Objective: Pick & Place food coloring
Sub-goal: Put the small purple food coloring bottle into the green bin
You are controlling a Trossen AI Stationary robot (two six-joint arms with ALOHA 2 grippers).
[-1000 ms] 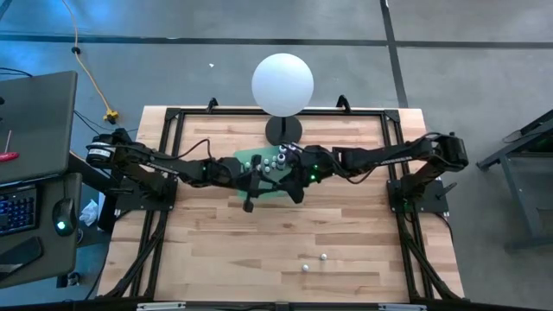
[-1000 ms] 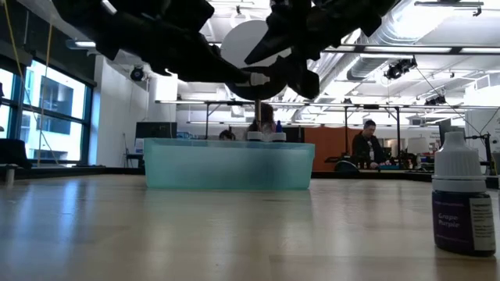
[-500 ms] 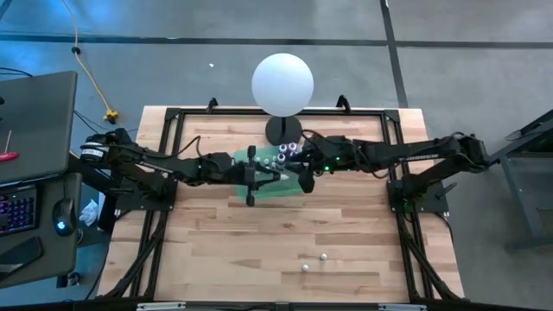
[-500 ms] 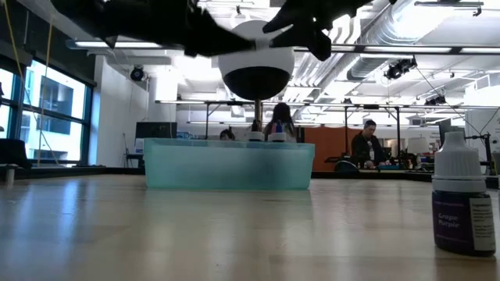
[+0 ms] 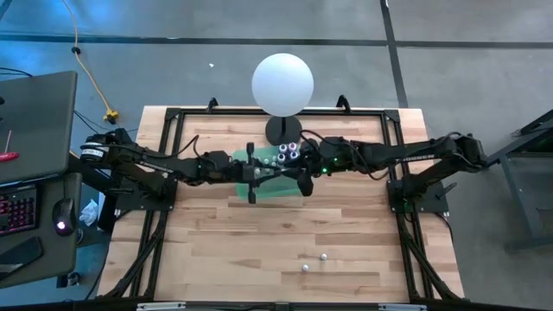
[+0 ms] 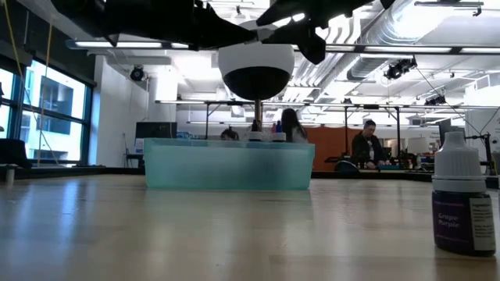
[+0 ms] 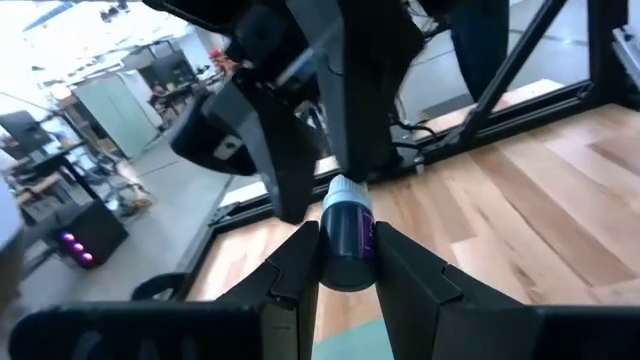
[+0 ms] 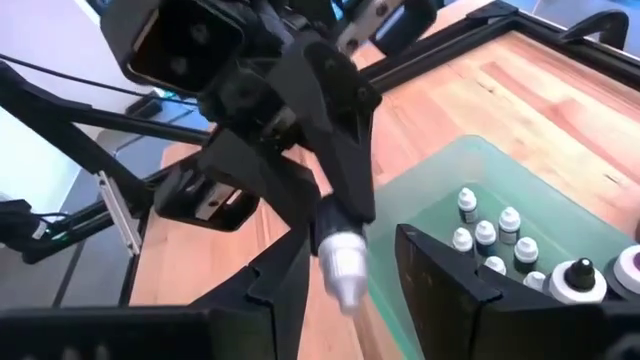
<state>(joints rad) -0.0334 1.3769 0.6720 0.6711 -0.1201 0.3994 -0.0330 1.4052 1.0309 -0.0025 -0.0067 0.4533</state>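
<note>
Two grippers meet over the green bin [image 5: 268, 177] near the far edge of the table [image 5: 216, 250], and one small food coloring bottle [image 7: 347, 232] lies between them. The left gripper [image 7: 345, 262] has its fingers pressed against the bottle's dark body, pale cap pointing away toward the right arm. In the right wrist view that same pale cap shows between the fingers of the right gripper [image 8: 348, 265], whose jaws stand apart on either side of it without clearly touching.

Several more bottles [image 8: 485, 240] with white caps stand upright inside the translucent green bin, grouped toward its far right corner. Two further bottles [image 5: 314, 262] sit on the wood close to the near edge, well apart from the bin. One of them stands upright at the right of the low view, a dark bottle [image 6: 463, 204] whose label seems to read "Grape Purple". A white globe lamp [image 5: 282, 84] stands just behind the bin.
</note>
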